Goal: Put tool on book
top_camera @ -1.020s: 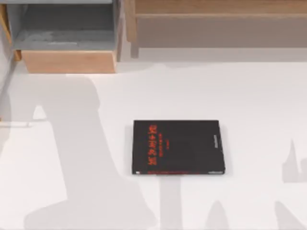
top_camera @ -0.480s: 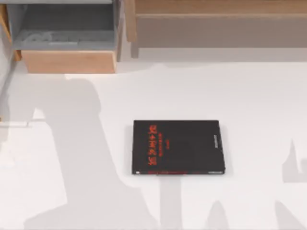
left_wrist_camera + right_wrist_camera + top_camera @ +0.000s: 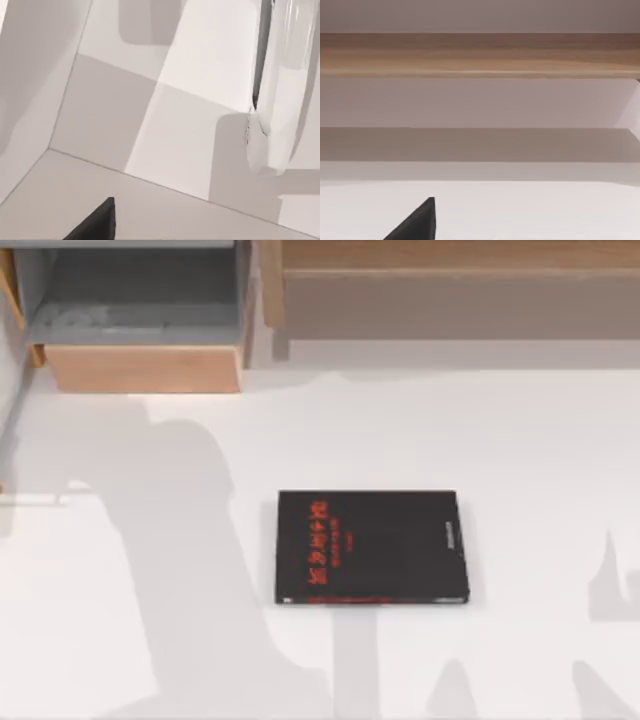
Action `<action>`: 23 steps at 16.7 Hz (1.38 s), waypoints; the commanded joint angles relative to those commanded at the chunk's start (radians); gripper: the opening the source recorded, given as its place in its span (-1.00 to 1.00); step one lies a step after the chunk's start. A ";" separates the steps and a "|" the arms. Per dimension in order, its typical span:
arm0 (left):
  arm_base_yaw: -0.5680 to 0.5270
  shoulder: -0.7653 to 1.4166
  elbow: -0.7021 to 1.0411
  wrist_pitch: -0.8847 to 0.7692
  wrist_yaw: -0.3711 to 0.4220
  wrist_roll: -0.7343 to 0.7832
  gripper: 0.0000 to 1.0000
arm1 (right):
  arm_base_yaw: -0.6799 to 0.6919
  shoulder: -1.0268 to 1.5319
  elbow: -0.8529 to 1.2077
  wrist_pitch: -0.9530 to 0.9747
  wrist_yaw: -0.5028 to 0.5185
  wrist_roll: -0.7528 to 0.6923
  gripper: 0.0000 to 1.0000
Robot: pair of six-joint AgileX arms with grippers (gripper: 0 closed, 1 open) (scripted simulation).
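Top view: you see the book (image 3: 370,547) lying flat on the white table (image 3: 540,450), a little toward 5 o'clock from the table's middle, its edges square to the table's own. Its cover is black, with red lettering (image 3: 318,543) running along the 9 o'clock side and a short line of pale text (image 3: 449,531) near the 3 o'clock edge. Nothing rests on the cover. At 11 o'clock an open drawer (image 3: 140,368) with a wooden front and a grey inside stands well apart from the book. At 1 o'clock a long wooden shelf (image 3: 450,258) runs along the table's far edge. A broad grey shadow (image 3: 180,570) crosses the table from 7 o'clock toward 10 o'clock, just beside the book's 9 o'clock edge, and narrower shadows lie at 5 o'clock and 4 o'clock. Left wrist view: a black wedge of the left gripper (image 3: 97,222) shows before pale walls that meet in a corner. A pale, glossy, elongated shape (image 3: 275,100) with a dark edge stands near one side, and you cannot tell whether it is the tool. Right wrist view: a like black wedge of the right gripper (image 3: 417,222) shows above the white table, facing the wooden band of the shelf (image 3: 480,55). For both arms you cannot tell whether the jaws are apart or together.
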 joint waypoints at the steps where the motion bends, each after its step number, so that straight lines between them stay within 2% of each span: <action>1: -0.007 0.004 -0.026 0.028 0.000 -0.006 1.00 | 0.000 0.000 0.000 0.000 0.000 0.000 1.00; 7: -0.042 0.087 -0.176 0.260 -0.003 -0.044 1.00 | 0.000 0.000 0.000 0.000 0.000 0.000 1.00; 12: -0.047 0.099 -0.181 0.274 -0.004 -0.049 1.00 | 0.000 0.000 0.000 0.000 0.000 0.000 1.00; 23: -0.047 0.099 -0.181 0.274 -0.004 -0.049 -0.66 | 0.000 0.000 0.000 0.000 0.000 0.000 1.00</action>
